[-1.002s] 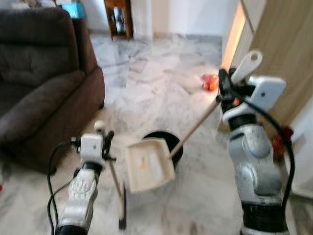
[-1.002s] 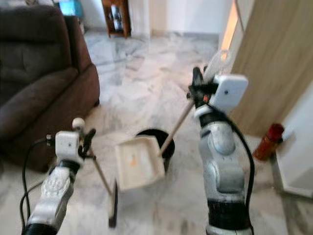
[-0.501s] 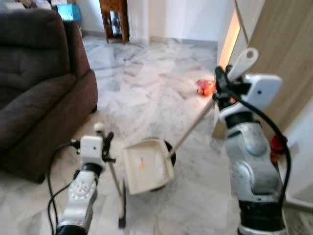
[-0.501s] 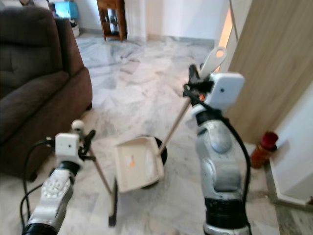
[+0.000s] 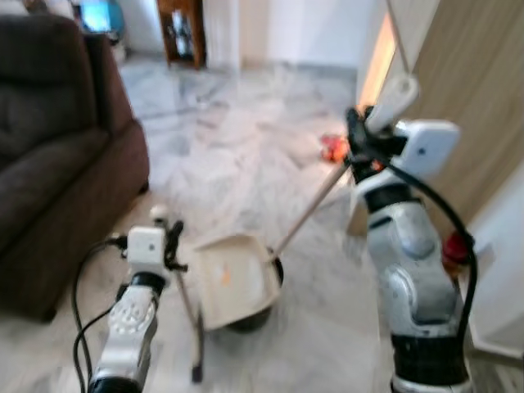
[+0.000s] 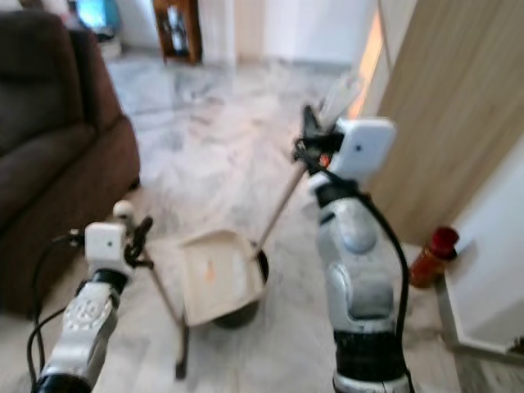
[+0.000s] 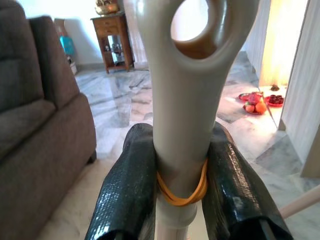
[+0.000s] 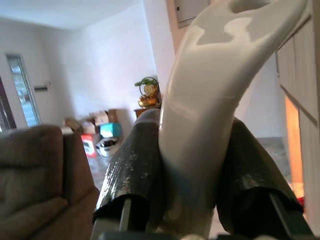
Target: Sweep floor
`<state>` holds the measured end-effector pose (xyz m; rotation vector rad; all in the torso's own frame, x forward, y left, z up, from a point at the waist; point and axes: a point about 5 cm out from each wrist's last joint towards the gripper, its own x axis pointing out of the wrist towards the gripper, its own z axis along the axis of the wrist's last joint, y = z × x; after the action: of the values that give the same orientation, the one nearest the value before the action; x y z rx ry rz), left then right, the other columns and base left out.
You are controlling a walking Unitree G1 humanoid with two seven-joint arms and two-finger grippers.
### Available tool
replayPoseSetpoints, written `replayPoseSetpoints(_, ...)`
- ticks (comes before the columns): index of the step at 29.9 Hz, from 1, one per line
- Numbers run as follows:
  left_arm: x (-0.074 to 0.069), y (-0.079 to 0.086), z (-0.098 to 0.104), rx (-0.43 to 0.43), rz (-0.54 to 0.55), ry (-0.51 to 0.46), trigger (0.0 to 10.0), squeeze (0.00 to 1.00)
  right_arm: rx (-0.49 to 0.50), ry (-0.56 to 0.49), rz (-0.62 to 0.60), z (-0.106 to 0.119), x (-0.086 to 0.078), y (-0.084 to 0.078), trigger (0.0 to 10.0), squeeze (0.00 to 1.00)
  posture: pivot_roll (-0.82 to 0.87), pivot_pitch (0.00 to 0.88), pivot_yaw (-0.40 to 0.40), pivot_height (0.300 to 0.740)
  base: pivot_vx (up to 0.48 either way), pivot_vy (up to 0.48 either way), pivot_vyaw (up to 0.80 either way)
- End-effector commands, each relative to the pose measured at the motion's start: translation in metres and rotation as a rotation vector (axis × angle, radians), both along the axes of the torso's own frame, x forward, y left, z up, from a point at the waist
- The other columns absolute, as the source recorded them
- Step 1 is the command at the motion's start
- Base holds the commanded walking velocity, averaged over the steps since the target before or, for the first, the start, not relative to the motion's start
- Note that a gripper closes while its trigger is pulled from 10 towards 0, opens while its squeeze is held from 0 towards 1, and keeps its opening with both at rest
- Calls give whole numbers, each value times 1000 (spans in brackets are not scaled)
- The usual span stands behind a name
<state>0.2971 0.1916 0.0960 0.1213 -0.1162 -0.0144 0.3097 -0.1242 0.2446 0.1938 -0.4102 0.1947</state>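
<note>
Readable text: none, nothing legible anywhere in these views.
Dustpan (image 5: pixel 233 278): an orange mark on the pan, too blurred to read as lettering.
Red bottle (image 6: pixel 431 254) by the wall: no label can be made out.

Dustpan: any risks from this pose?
1. The dustpan hangs tilted over the black bin, so anything loose in it may slide out.
2. The right hand grips the long handle near its top, so the pan may swing.
3. The broom in the left hand hangs close to the pan and could knock it.
</note>
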Motion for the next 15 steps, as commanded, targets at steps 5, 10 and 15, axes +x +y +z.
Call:
replayPoseSetpoints(5, 3, -6, 8, -7, -17, -42, 10000, 0, 8, -70, -22, 15, -4, -5, 10000, 0, 75, 0, 35, 740, 309, 0, 0)
replayPoseSetpoints(10, 3, -6, 8, -9, -16, -43, 10000, 0, 13, -72, -16, 16, -5, -3, 10000, 0, 76, 0, 34, 740, 301, 0, 0)
replayPoseSetpoints(15, 3, -6, 9, -13, -17, -49, 10000, 0, 24, -78, -19, 17, -6, -2, 10000, 0, 76, 0, 33, 740, 0, 0, 0)
